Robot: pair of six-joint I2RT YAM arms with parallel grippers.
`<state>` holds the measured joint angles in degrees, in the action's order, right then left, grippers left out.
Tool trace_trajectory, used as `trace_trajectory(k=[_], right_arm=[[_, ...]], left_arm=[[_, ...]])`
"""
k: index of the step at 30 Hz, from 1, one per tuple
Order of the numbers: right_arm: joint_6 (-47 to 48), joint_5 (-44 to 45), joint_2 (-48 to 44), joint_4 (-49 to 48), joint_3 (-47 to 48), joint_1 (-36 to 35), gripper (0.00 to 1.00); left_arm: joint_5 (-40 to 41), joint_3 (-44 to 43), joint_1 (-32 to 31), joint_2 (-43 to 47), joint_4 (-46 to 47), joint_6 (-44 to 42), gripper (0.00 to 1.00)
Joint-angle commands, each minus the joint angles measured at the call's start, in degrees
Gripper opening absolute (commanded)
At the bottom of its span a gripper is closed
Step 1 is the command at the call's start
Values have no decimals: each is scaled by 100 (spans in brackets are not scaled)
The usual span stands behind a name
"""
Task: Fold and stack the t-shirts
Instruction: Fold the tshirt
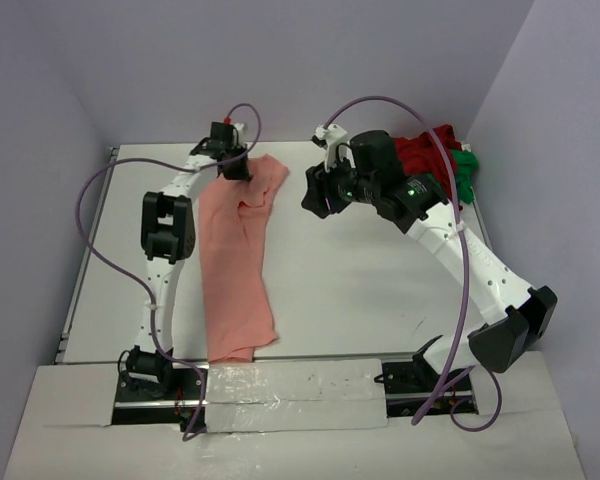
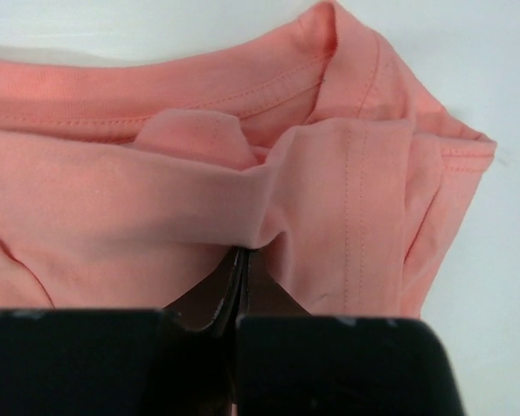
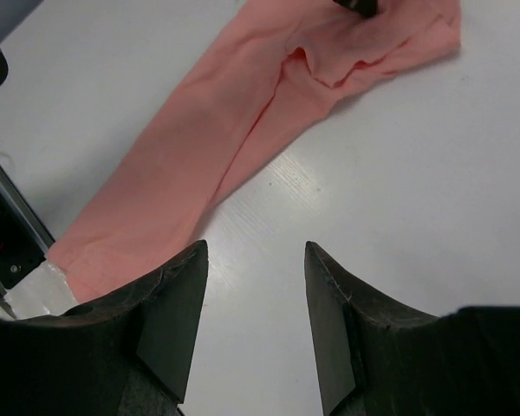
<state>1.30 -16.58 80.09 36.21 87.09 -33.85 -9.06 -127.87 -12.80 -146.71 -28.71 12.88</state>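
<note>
The salmon-pink t-shirt lies folded lengthwise in a long strip on the left part of the table, running from the near edge to the far side. My left gripper is shut on a fold of it near the collar end; the wrist view shows the pinched cloth above the closed fingertips. My right gripper is open and empty above the bare table, right of the shirt's far end; the shirt shows in its view. The dark red t-shirt and bright green t-shirt lie bunched at the far right, partly behind the right arm.
The white table is walled at the back and sides. A silver taped strip runs along the near edge between the arm bases. Purple cables loop from both arms.
</note>
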Motion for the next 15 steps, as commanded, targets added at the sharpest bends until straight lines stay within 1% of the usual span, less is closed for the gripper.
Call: trace_trajectory(k=[1,4,9,10,12,13,15], right_arm=[[-77,-223,-117,9,238,106,56],[-104,-346,-126,-8,186,185,56],[-121,-504,-117,-17,142,282,56],[-121,-513,-143,-43,116,282,56],[-121,-539,-196,-52,28,317,56],[-121,-557,-222,-52,-16,326,56],[-121,-583,-354,-52,-69,344,56]], left_arm=[[-667,-27,-548,-305,-425,-356,0],[-799,-141,-995,-392,-285,-436,0],[-755,-685,-1392,-613,-30,-313,0],[-503,-617,-1444,-543,362,-217,0],[-247,-354,-1471,-437,847,-23,0],[77,-257,-1480,-341,1371,55,0],[377,-176,-1480,-288,1779,179,0]])
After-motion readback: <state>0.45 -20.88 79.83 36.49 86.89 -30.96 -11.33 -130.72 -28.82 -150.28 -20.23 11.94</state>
